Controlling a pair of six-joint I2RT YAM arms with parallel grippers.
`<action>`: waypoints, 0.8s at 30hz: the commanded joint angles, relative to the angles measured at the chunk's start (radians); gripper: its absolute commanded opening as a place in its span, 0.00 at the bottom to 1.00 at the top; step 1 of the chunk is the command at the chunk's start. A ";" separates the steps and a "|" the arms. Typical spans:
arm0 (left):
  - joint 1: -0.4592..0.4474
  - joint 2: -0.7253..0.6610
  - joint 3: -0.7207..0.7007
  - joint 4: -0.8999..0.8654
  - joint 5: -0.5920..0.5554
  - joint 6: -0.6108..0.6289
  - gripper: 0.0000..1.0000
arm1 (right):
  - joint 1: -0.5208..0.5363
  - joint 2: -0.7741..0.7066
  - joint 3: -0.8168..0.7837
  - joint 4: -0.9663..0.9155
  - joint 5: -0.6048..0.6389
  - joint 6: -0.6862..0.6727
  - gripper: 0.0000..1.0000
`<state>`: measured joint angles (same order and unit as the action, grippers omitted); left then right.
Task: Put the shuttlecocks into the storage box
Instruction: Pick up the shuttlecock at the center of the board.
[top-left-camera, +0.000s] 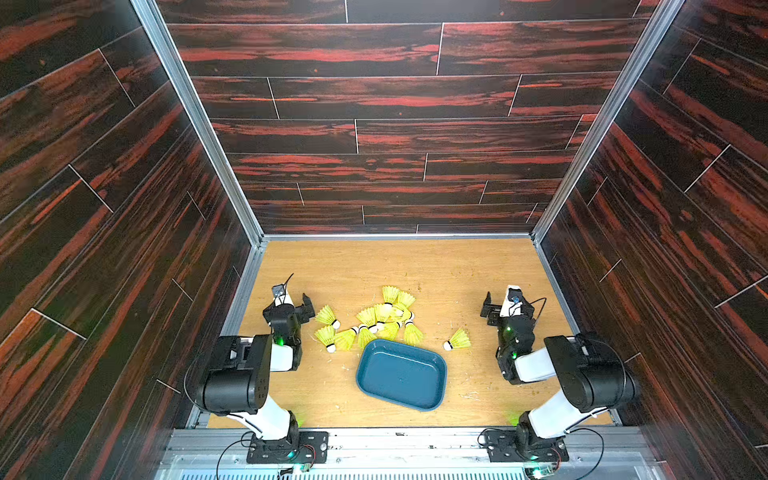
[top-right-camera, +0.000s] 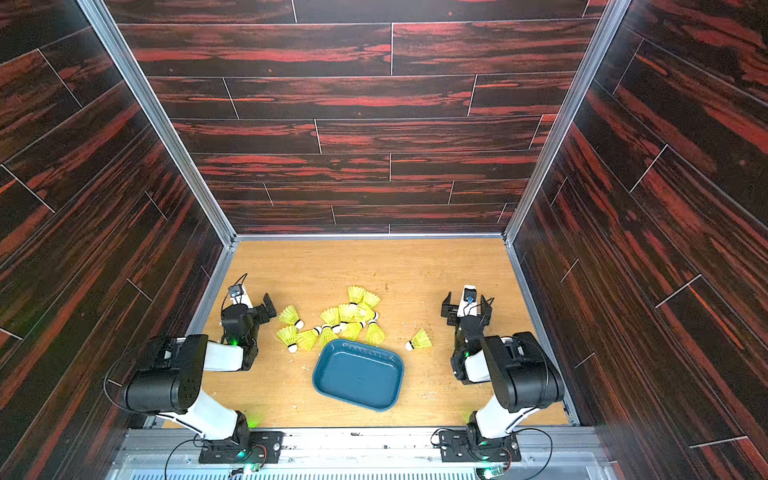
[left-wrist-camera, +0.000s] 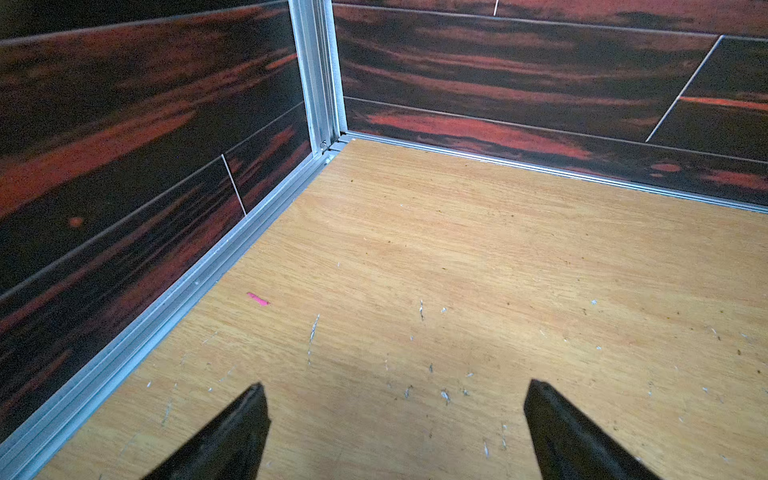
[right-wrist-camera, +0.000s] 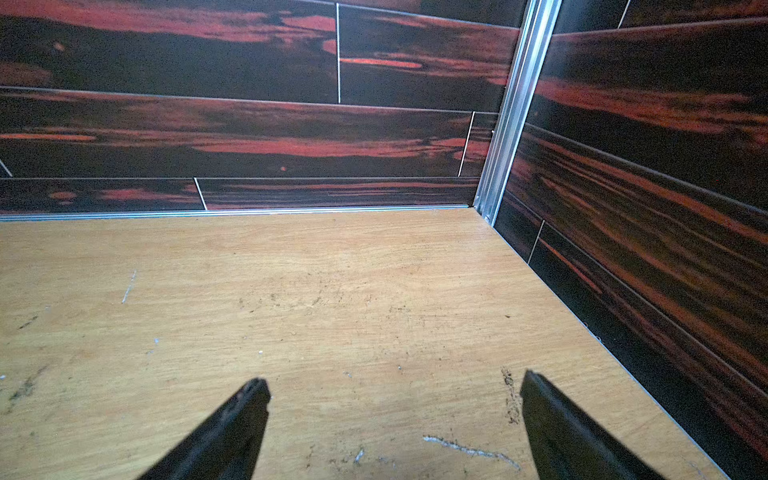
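On the wooden table (top-left-camera: 415, 266), the blue box (top-left-camera: 401, 376) sits empty near the front. The left gripper (left-wrist-camera: 395, 390) and right gripper (right-wrist-camera: 395, 382) hang at either side, jaws wide apart and holding nothing. The shuttlecocks (top-left-camera: 382, 318) lie heaped just behind the box, with a stray shuttlecock (top-left-camera: 459, 340) nearer the right arm. Grabbing into the tangle may snag two and drop one outside the box.

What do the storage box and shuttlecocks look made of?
Storage box: likely moulded plastic, teal, semi-gloss; soft sheen, rounded corners, one-piece rim. Shuttlecocks: probably synthetic skirts, given the uniform neon yellow; white tips could be foam or cork, too small to tell.
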<state>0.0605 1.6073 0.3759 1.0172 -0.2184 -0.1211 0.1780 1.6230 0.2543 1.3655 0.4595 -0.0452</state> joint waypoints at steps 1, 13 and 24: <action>-0.001 -0.022 0.000 -0.006 -0.012 -0.001 1.00 | -0.003 -0.006 -0.002 0.018 0.003 0.004 0.98; -0.001 -0.023 0.000 -0.005 -0.010 -0.002 1.00 | -0.003 -0.005 -0.003 0.018 0.004 0.004 0.98; -0.013 -0.131 -0.003 -0.076 -0.072 -0.002 1.00 | 0.018 -0.113 0.082 -0.202 0.063 -0.007 0.98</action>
<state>0.0574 1.5749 0.3710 0.9909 -0.2386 -0.1211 0.1837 1.5856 0.2661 1.3003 0.4820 -0.0460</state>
